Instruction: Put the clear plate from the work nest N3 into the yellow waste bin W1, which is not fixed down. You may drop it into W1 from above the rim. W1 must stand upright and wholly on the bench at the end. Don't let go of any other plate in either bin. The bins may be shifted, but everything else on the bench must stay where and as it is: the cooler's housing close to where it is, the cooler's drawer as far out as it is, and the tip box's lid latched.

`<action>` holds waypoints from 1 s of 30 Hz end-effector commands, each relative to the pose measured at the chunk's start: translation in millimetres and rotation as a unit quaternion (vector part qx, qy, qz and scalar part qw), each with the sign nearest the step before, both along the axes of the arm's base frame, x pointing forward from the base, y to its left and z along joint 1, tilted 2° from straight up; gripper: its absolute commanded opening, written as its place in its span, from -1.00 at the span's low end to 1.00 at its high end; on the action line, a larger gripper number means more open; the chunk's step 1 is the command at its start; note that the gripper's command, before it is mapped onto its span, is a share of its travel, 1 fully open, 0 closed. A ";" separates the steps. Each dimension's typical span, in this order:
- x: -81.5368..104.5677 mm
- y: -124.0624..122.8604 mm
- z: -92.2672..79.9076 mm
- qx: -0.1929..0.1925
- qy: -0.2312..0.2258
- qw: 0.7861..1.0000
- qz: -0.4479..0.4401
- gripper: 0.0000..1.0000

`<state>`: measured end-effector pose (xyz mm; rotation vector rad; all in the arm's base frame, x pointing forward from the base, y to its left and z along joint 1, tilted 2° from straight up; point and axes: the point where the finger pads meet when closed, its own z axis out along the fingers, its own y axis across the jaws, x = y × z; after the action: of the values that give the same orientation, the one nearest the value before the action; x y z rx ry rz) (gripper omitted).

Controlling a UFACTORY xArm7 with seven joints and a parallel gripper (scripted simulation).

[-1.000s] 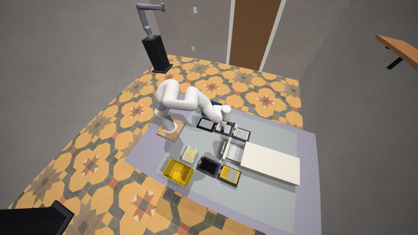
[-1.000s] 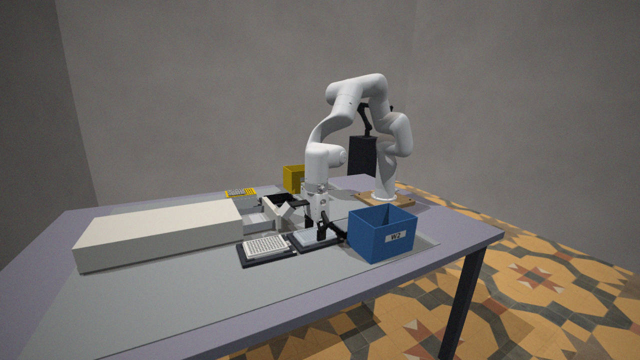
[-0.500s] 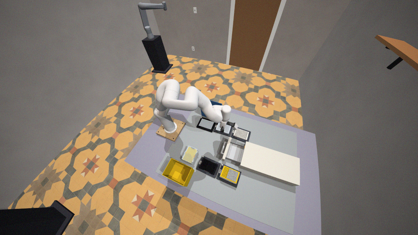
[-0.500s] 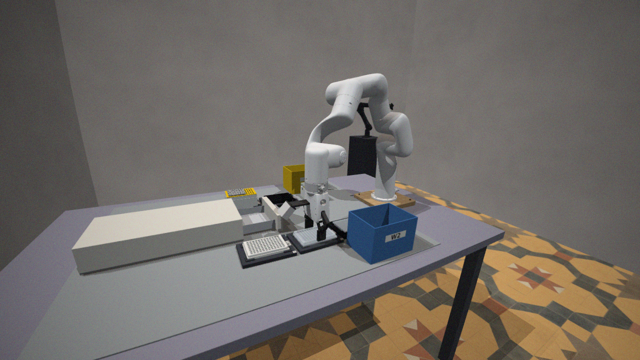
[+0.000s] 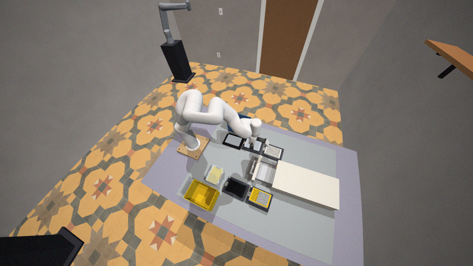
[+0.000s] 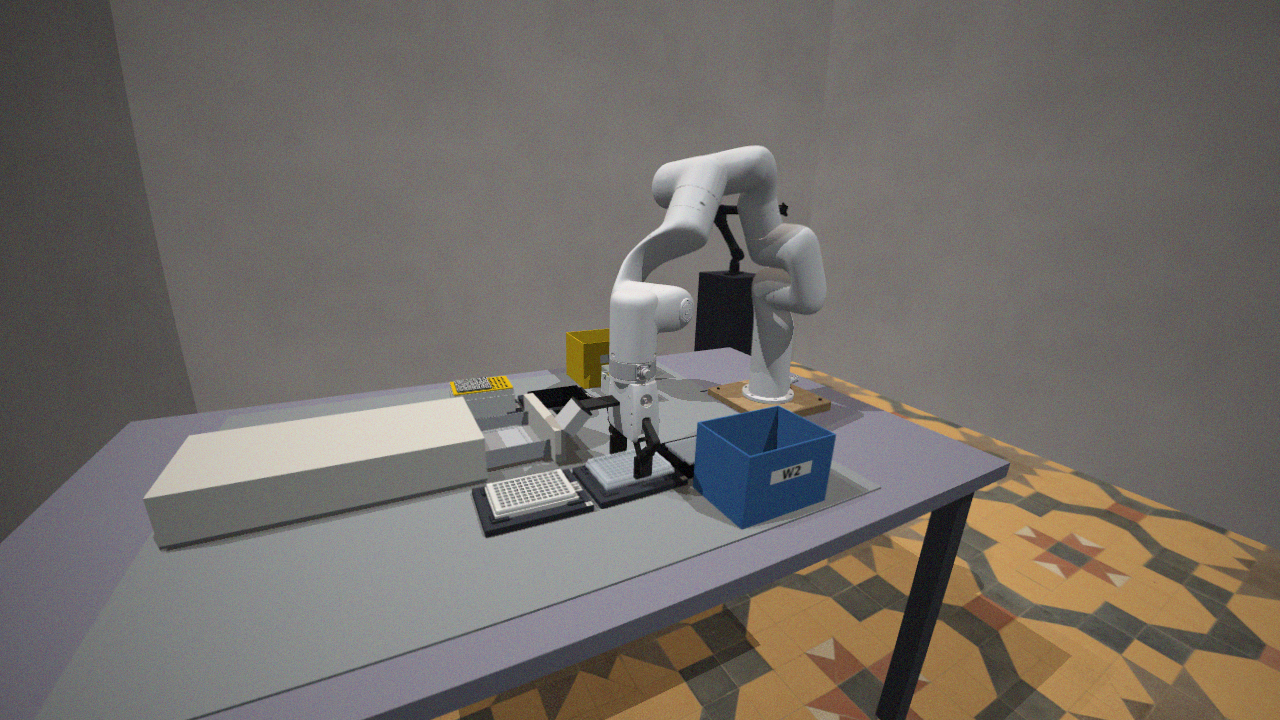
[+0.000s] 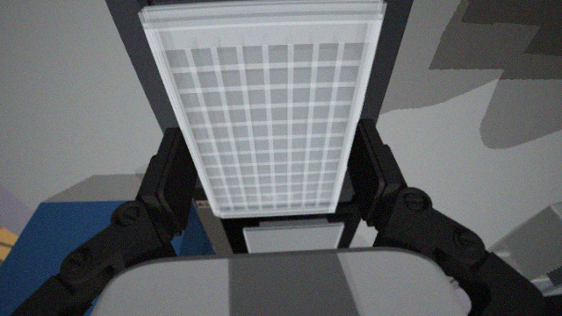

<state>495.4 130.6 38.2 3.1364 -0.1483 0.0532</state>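
The clear plate, a see-through well grid, sits over its dark nest N3 between the blue bin and a white plate. My gripper reaches straight down and is shut on the plate's near end, one black finger on each long side. The same grip shows in the exterior view, gripper on plate, and in the top view. I cannot tell whether the plate still touches the nest. The yellow bin W1 stands upright at the bench's other side, also visible behind the arm.
The blue bin W2 stands close beside the gripper. A white plate lies on the neighbouring nest. The cooler housing with its open drawer, a black plate, a yellow tip box and a pale plate lie between here and W1.
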 end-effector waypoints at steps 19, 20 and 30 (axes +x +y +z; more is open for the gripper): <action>1.1 0.5 15.2 0.000 -0.002 1.000 0.000 -1.00; 1.1 0.5 15.2 0.000 -0.002 1.000 0.000 -1.00; 1.0 0.5 18.6 0.000 -0.002 1.000 0.000 -1.00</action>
<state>494.8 130.6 51.6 3.1363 -0.1483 0.0521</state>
